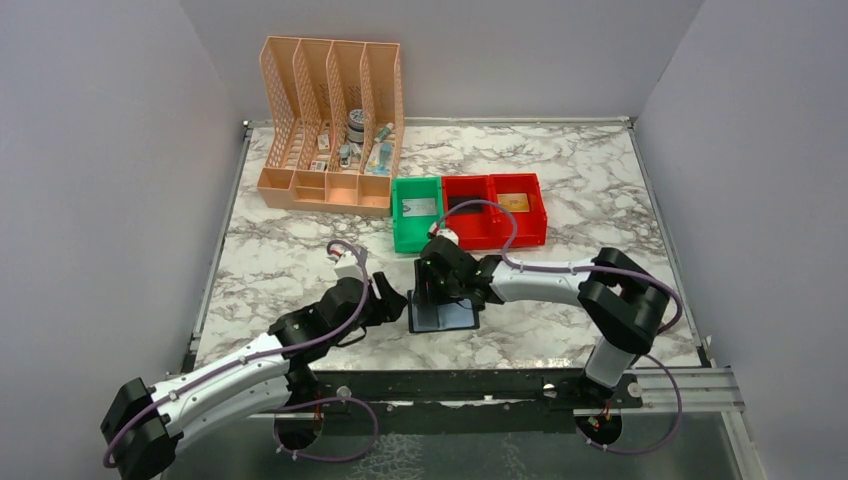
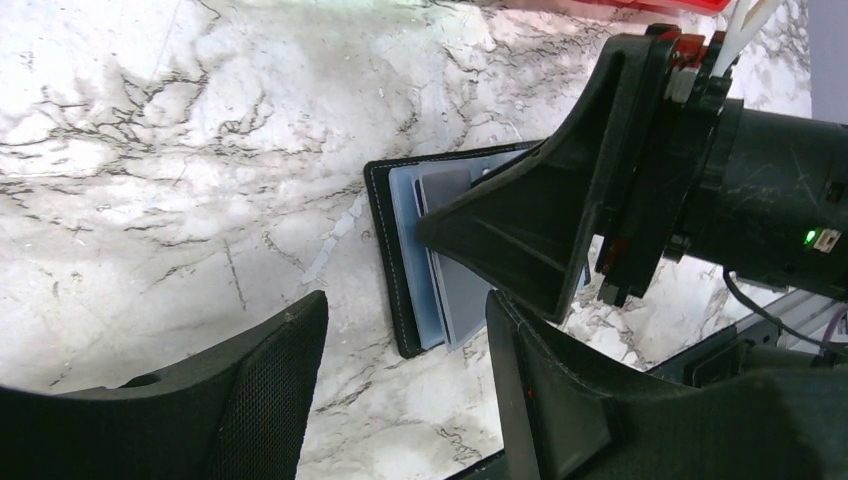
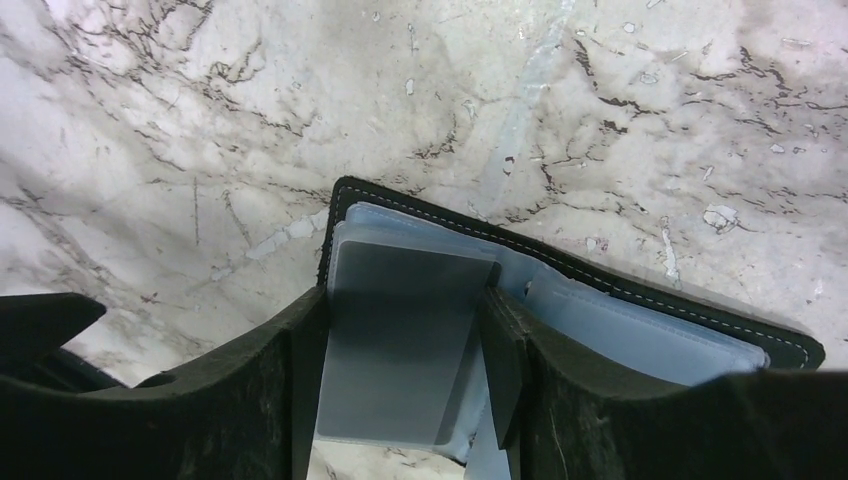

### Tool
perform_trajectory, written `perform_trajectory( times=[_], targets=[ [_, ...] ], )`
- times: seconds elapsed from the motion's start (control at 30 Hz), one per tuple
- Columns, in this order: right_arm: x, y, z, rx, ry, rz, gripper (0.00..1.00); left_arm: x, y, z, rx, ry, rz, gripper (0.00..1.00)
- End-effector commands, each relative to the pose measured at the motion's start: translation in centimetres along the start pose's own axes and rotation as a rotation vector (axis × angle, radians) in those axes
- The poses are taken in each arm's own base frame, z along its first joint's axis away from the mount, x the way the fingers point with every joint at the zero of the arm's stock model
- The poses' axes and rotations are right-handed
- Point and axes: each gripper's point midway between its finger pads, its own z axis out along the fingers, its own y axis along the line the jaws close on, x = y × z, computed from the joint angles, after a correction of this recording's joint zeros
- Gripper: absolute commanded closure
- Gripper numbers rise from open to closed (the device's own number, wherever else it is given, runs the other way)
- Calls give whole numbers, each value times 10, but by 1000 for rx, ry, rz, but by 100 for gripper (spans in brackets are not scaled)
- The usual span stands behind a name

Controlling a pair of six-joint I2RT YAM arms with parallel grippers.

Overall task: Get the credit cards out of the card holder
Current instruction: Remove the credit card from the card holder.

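The card holder [image 1: 447, 320] lies open on the marble, black with grey-blue inner panels [image 2: 410, 240]. My right gripper [image 1: 437, 290] is down on it. In the right wrist view its fingers [image 3: 300, 350] press against both long edges of a grey panel [image 3: 400, 340] at the holder's [image 3: 640, 330] left half. I cannot tell if a card sits in that panel. My left gripper [image 1: 398, 303] hovers open and empty just left of the holder, whose corner [image 2: 405, 335] lies ahead between its fingers. A tan card [image 1: 512, 202] lies in the red bin, a silver-grey one [image 1: 418, 207] in the green bin.
The green bin [image 1: 402, 232] and the red bin [image 1: 530, 235] stand side by side behind the holder. A peach lattice file organizer [image 1: 330, 120] with small items is at the back left. The table's near edge runs just below the holder.
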Motion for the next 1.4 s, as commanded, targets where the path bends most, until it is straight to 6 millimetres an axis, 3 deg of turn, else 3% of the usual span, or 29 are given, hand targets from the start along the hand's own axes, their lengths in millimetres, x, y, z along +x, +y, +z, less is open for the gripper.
perform_trajectory(
  times=[0.0,0.43,0.7,1.37],
  targets=[
    [52,-35,18,7,168,46,46,-1,-16,2,71,10,21,38],
    [56,-36,15,-142,210,131,46,20,-68,12,338,114,17,38],
    [54,-39,14,-154,206,150,46,36,-69,21,349,176,-7,38],
    [50,-33,9,-203,205,165,46,45,-71,31,349,219,0,39]
  ],
)
